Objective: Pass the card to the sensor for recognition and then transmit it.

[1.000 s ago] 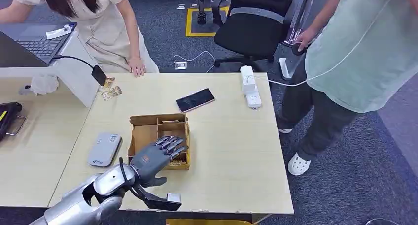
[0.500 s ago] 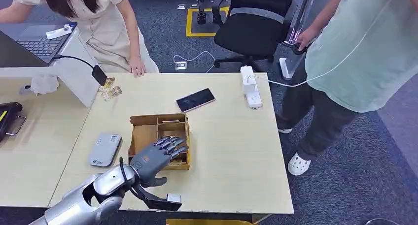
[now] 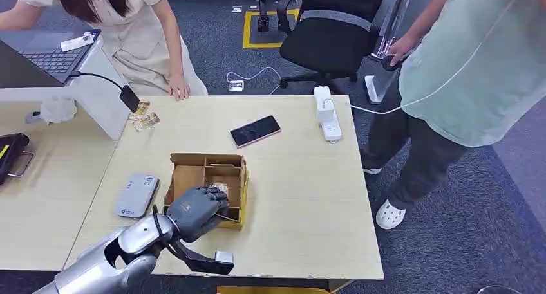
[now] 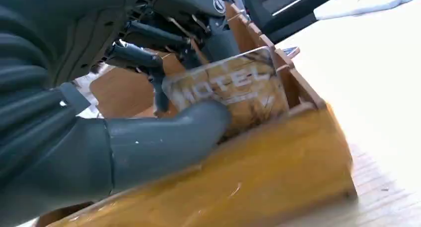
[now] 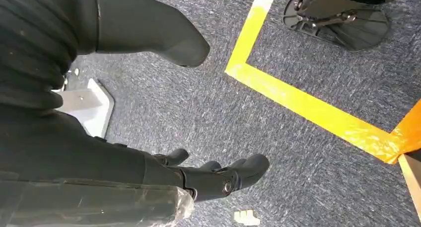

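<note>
Card (image 4: 233, 95) pinched by left robot hand (image 3: 196, 209) — lettering legible at wrist.

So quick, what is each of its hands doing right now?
Left hand: pinching a glossy brown hotel card inside the wooden divided box.
Right hand: open, holding nothing, above the carpet.

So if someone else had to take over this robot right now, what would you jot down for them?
Left robot hand: reaching into the cardboard box, thumb and fingers closed on a card printed HOTEL, still inside its compartment.
Right robot hand: hanging over the carpet, fingers apart, holding nothing.
Grey sensor: on the table beside the box.
Done: card gripped.
Left: lift it out, present it to the sensor, then hand it over.
</note>
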